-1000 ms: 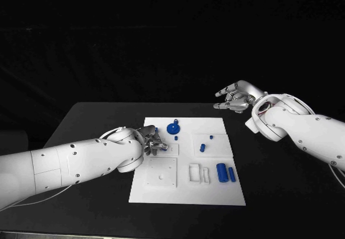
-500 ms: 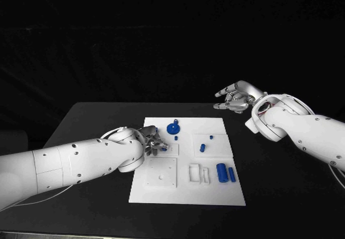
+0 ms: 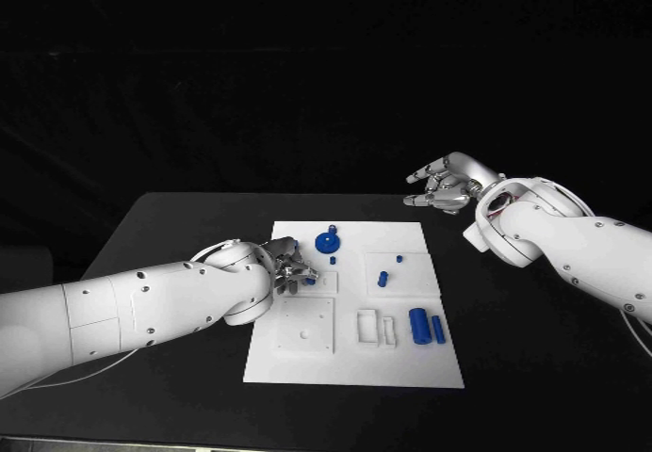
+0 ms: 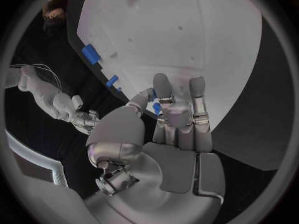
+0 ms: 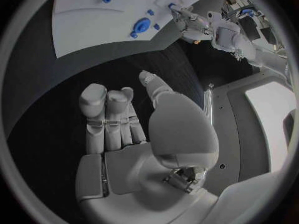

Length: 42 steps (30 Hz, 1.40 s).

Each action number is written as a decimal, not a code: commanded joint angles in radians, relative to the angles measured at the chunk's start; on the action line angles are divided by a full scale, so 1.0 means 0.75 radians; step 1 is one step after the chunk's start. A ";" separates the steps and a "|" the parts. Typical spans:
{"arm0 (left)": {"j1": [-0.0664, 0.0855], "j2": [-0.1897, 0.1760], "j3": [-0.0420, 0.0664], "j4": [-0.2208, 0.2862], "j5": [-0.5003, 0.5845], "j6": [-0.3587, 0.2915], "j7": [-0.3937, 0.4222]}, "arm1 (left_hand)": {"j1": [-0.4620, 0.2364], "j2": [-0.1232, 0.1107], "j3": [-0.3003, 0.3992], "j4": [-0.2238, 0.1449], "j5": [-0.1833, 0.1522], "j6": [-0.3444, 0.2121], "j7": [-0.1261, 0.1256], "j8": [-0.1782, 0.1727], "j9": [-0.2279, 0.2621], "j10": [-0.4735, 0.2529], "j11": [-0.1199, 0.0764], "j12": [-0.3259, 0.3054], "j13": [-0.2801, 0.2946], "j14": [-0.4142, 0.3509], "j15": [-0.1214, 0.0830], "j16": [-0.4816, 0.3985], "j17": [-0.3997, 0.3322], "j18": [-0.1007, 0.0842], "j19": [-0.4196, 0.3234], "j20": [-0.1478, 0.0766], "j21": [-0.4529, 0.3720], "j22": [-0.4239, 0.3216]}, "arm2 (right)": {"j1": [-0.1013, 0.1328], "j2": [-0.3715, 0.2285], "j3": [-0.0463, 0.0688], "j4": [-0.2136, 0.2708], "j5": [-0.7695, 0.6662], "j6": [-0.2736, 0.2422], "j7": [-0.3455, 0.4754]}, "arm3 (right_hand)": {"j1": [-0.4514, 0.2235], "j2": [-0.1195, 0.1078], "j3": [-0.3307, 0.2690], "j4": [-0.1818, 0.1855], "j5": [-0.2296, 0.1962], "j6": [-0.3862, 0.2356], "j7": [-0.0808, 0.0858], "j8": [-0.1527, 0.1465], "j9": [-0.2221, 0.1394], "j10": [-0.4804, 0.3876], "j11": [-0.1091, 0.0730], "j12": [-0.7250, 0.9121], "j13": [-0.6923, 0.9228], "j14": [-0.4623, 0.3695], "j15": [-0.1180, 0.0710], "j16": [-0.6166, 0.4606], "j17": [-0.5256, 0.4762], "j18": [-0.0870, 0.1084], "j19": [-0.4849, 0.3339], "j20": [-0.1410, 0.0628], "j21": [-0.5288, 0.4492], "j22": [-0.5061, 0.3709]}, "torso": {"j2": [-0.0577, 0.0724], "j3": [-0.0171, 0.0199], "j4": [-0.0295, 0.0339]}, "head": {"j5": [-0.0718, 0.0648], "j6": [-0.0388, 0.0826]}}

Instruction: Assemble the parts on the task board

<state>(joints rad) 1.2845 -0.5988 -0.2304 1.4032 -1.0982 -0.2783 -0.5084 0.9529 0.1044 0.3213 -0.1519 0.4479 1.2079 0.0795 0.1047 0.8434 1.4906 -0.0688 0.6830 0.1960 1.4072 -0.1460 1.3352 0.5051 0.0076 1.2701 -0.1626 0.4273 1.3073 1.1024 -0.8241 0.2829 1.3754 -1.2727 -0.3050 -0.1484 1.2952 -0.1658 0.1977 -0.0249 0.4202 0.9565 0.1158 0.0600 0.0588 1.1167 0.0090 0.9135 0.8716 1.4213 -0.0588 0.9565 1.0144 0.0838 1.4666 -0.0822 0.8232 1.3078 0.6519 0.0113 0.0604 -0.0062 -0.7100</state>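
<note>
In the head view the white task board [image 3: 356,311] lies in the middle of the black surface [image 3: 177,235], with blue parts [image 3: 424,326] near its right edge and a round blue part [image 3: 328,243] near its far edge. The left robot hand [image 3: 291,268] sits over the board's left side; the right robot hand [image 3: 443,186] hangs beyond the far right corner, fingers curled and empty. In the left wrist view the left robot hand's fingers [image 4: 163,95] pinch a small blue part [image 4: 156,107]. In the right wrist view the right robot hand [image 5: 134,134] holds nothing, well apart from the board.
</note>
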 commanded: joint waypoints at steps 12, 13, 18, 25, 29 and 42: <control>-0.017 0.008 -0.012 -0.009 0.018 0.102 -0.039 | 0.099 -0.140 -0.190 0.170 -0.309 0.323 -0.197 -0.030 -0.018 0.034 -0.035 -0.014 -0.021 -0.004 -0.008 -0.032 -0.057 -0.010 0.010 0.004 -0.016 0.024 | -0.001 -0.002 0.001 0.002 0.001 0.015 0.013 | -0.020 -0.005 0.004 -0.002 0.002 0.006 0.002 0.000 0.002 -0.001 -0.004 0.002 -0.001 -0.003 -0.009 -0.008 -0.004 0.016 0.044 -0.003 -0.009 0.132 | -0.001 -0.0004 0.0001 | -0.005 -0.004; -0.017 0.008 -0.012 -0.010 0.018 0.102 -0.040 | 0.122 -0.162 -0.193 0.214 -0.311 0.326 -0.197 -0.031 -0.020 0.034 -0.034 -0.014 -0.023 -0.003 -0.008 -0.031 -0.058 -0.010 0.012 0.004 -0.020 0.024 | -0.001 -0.002 0.001 0.002 0.001 0.015 0.013 | -0.020 -0.005 0.004 -0.002 0.002 0.006 0.002 0.000 0.002 -0.001 -0.004 0.002 -0.001 -0.003 -0.009 -0.008 -0.004 0.016 0.044 -0.003 -0.009 0.132 | -0.001 -0.0002 0.0001 | -0.005 -0.004; -0.017 0.011 -0.012 -0.017 0.018 0.099 -0.040 | 0.146 -0.229 -0.170 0.315 -0.329 0.331 -0.196 -0.031 -0.023 0.034 -0.035 -0.014 -0.025 -0.003 -0.008 -0.032 -0.061 -0.010 0.015 0.004 -0.026 0.025 | -0.001 -0.002 0.001 0.002 0.001 0.015 0.013 | -0.021 -0.004 0.002 -0.001 0.002 0.003 0.002 -0.001 0.001 0.000 -0.004 0.002 -0.001 -0.002 -0.009 -0.008 -0.004 0.016 0.044 -0.003 -0.010 0.132 | 0.000 -0.0005 0.0006 | -0.008 -0.004; -0.017 0.012 -0.012 -0.025 0.017 0.091 -0.040 | 0.164 -0.268 -0.154 0.376 -0.336 0.333 -0.195 -0.032 -0.022 0.034 -0.035 -0.015 -0.027 -0.005 -0.008 -0.034 -0.066 -0.010 0.017 0.004 -0.028 0.025 | -0.001 -0.004 0.001 0.002 0.002 0.013 0.014 | -0.023 -0.004 -0.002 0.001 0.002 0.005 0.002 0.000 0.002 0.000 -0.004 0.002 -0.002 -0.002 -0.009 -0.009 -0.004 0.017 0.044 -0.003 -0.011 0.132 | 0.000 -0.0005 0.0003 | -0.008 -0.006; -0.017 0.010 -0.012 -0.029 0.016 0.083 -0.039 | 0.164 -0.292 -0.149 0.412 -0.401 0.337 -0.194 -0.031 -0.022 0.034 -0.034 -0.016 -0.028 -0.006 -0.008 -0.037 -0.070 -0.010 0.017 0.003 -0.029 0.025 | -0.002 -0.004 0.001 0.002 0.003 0.011 0.014 | -0.025 -0.004 -0.006 0.004 -0.001 0.004 0.002 0.000 0.002 0.000 -0.003 0.002 -0.002 -0.002 -0.009 -0.010 -0.005 0.016 0.044 -0.003 -0.011 0.132 | 0.000 -0.0007 0.0004 | -0.009 -0.004; -0.017 -0.012 -0.003 -0.005 0.042 0.083 -0.003 | 0.228 -0.377 -0.338 0.514 -0.477 0.335 -0.185 -0.042 -0.045 0.034 -0.028 -0.050 -0.043 -0.021 -0.003 -0.063 -0.101 -0.010 0.008 0.008 -0.045 0.023 | -0.005 -0.006 0.001 0.001 0.005 0.009 0.016 | -0.025 -0.002 -0.011 0.007 -0.002 0.003 0.002 0.000 0.002 0.000 -0.003 0.002 -0.002 -0.002 -0.009 -0.011 -0.005 0.017 0.044 -0.002 -0.013 0.131 | -0.001 -0.0022 0.0006 | -0.011 0.001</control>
<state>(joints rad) 1.2737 -0.6063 -0.2328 1.3942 -1.0894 -0.2335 -0.5263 1.1179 -0.1781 0.0724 0.2337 0.0883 1.4612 -0.0629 0.0783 0.8105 1.4667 -0.0924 0.6477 0.1644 1.3954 -0.1482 1.2910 0.4303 -0.0042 1.2740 -0.1592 0.3962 1.3076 1.1000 -0.8284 0.2829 1.3757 -1.2692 -0.3041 -0.1466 1.2860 -0.1671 0.1934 -0.0205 0.4221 0.9565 0.1158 0.0600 0.0588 1.1171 0.0094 0.9135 0.8705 1.4214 -0.0588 0.9525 1.0113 0.0838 1.4666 -0.0822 0.8193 1.3075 0.6516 0.0105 0.0608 -0.0140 -0.7112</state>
